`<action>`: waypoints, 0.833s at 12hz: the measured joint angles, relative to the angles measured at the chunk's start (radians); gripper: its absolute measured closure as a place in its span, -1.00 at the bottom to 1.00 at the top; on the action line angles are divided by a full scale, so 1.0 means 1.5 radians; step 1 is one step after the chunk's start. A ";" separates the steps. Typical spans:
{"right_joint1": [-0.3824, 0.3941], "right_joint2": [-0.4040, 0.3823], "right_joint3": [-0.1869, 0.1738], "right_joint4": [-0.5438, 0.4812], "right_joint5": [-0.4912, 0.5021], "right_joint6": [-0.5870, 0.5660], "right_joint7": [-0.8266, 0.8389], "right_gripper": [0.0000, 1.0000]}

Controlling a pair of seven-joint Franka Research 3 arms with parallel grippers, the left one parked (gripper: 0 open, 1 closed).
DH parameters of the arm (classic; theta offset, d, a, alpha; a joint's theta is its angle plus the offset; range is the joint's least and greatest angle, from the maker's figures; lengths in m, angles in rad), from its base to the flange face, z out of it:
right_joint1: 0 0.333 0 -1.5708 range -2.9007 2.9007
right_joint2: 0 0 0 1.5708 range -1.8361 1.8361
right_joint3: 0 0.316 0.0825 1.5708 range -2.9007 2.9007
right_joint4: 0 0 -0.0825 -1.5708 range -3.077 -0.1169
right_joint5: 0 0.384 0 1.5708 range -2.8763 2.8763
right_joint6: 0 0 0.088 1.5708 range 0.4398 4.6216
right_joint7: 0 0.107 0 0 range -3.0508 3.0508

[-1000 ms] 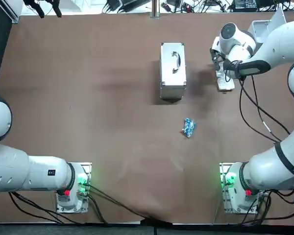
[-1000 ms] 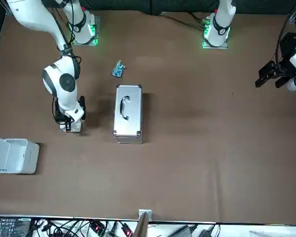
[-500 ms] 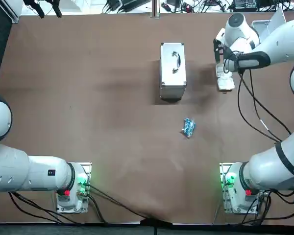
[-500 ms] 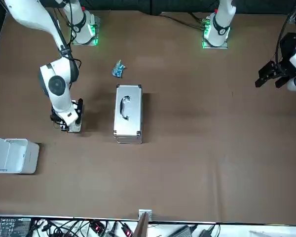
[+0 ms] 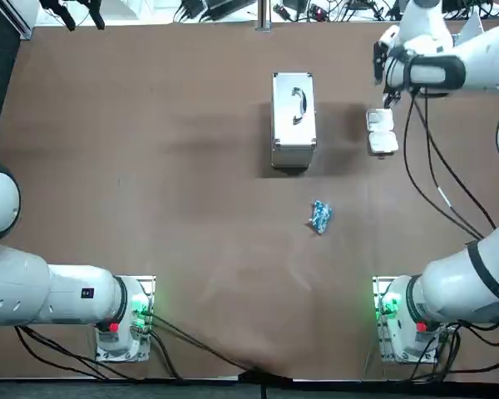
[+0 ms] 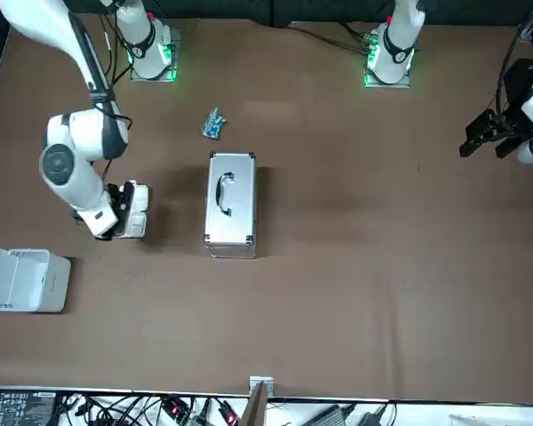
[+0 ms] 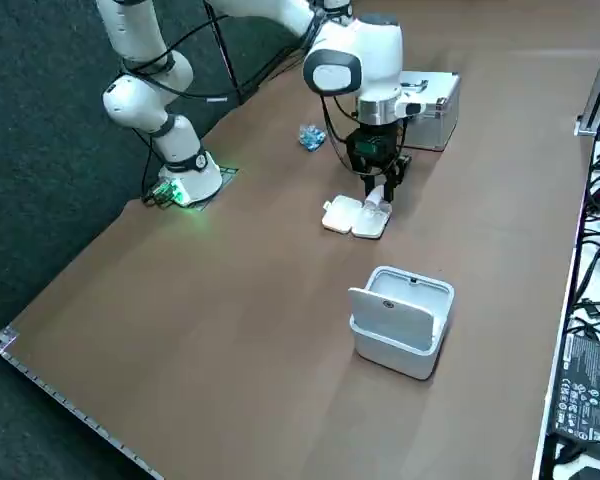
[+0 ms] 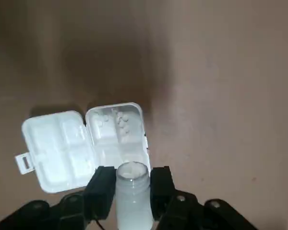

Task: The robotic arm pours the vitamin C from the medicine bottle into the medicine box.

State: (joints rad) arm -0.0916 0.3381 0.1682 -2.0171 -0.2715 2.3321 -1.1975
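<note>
On the brown surface (image 5: 150, 166), your right arm has pulled back toward the far edge over the last second. It stood right over the pill box; now the bottle is still at its edge. The metal case (image 5: 293, 120) lies shut beside the box, and the open white bin (image 7: 400, 320) sits apart near the surface's corner. The pill box (image 5: 382, 133) lies open and flat, uncovered in the top view. The tool (image 8: 130, 175) is clamped on the bottle (image 8: 131, 191), one finger on each side, with the mouth facing the box. The blue packet (image 5: 319, 216) lies well apart. Small white tablets (image 8: 119, 122) lie in one half of the box, and more show at the bottle's mouth. So the pour looks at least partly done, and you are likely lifting away.
</note>
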 joint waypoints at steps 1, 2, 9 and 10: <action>0.000 -0.004 -0.007 0.018 0.036 -0.021 -0.028 0.15; 0.000 -0.009 -0.017 0.033 0.070 -0.037 -0.057 0.15; -0.001 -0.032 -0.088 0.051 0.343 -0.082 -0.256 0.15; -0.002 -0.032 -0.101 0.051 0.384 -0.089 -0.297 0.15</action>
State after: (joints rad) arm -0.0939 0.2900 0.0170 -1.9404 0.3045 2.1992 -1.6422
